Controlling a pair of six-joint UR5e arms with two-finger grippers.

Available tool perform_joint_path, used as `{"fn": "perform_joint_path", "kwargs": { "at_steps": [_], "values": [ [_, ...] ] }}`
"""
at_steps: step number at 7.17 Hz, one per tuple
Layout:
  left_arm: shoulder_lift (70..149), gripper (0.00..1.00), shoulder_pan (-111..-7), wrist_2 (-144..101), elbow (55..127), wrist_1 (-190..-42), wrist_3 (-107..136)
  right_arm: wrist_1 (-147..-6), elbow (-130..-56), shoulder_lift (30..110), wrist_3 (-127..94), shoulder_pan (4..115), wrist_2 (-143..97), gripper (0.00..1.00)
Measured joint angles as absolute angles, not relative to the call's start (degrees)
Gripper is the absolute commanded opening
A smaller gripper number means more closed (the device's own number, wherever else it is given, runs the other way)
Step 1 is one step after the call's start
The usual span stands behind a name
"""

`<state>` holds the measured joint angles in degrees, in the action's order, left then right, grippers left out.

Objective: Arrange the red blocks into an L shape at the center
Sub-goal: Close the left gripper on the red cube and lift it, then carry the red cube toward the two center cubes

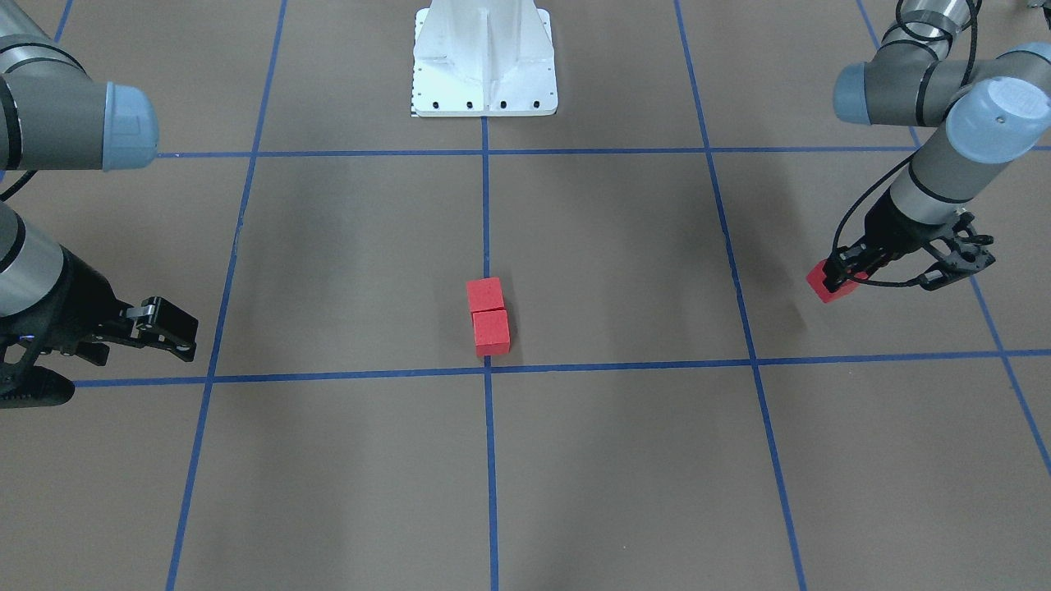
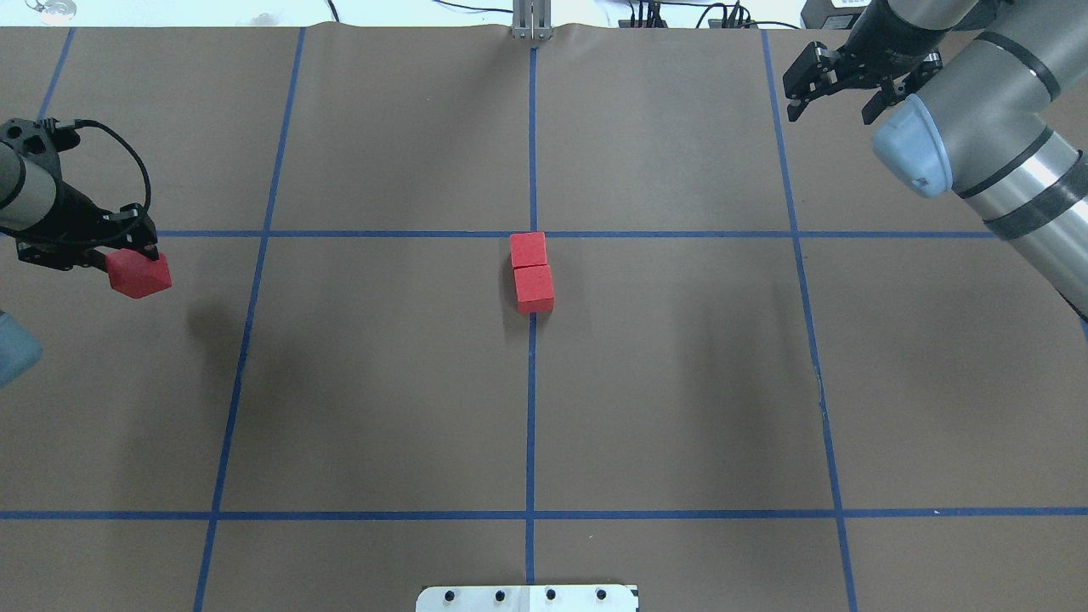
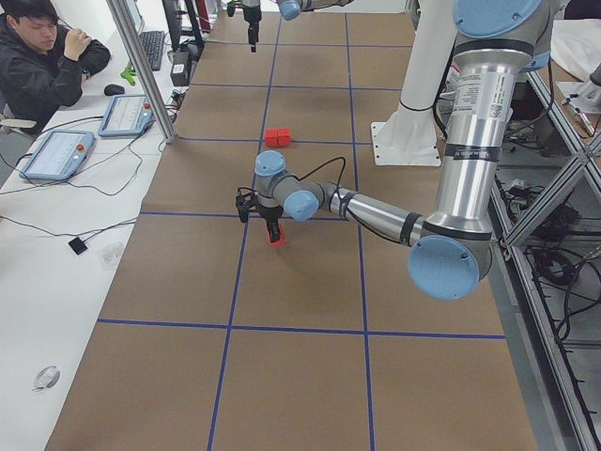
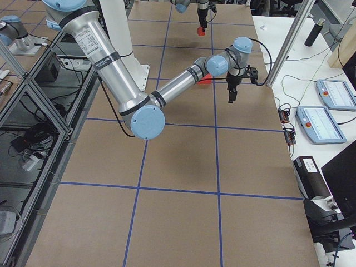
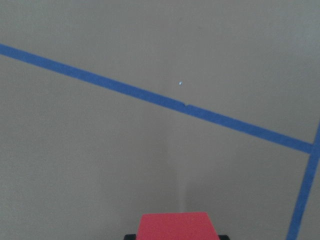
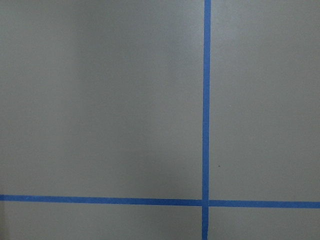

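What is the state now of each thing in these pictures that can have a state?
First small matte red cube: lying beside the blue tape crossing, touching the second cube.
Second small matte red cube: lying on the tape line, in a row with the first.
Third small matte red cube: held in the air, tilted.
Left tool: shut on the third cube.
Right tool: open, empty.

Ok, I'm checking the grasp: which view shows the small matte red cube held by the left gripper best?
Overhead exterior: the small matte red cube shows nearly whole at the left gripper, tilted. Front-facing: the gripper half hides it. Side views: tiny. Left wrist: only a cropped face. Right wrist: nothing.
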<state>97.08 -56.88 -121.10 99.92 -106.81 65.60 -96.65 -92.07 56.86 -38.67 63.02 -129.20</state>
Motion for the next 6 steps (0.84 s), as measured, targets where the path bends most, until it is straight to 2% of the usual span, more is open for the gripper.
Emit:
{"fn": "perform_joint_path", "kwargs": {
  "at_steps": [3,6],
  "values": [
    [101.4,0.00,-59.4,-123.4,100.3,-104.1,67.1,-96.7,-92.0,57.3,-38.7,63.1,-129.4,0.99],
    [114.0,0.00,-57.5,-124.9,100.3,-92.4,80.7,-96.6,-92.1,58.4,-38.6,63.1,-129.4,0.99]
  ]
}}
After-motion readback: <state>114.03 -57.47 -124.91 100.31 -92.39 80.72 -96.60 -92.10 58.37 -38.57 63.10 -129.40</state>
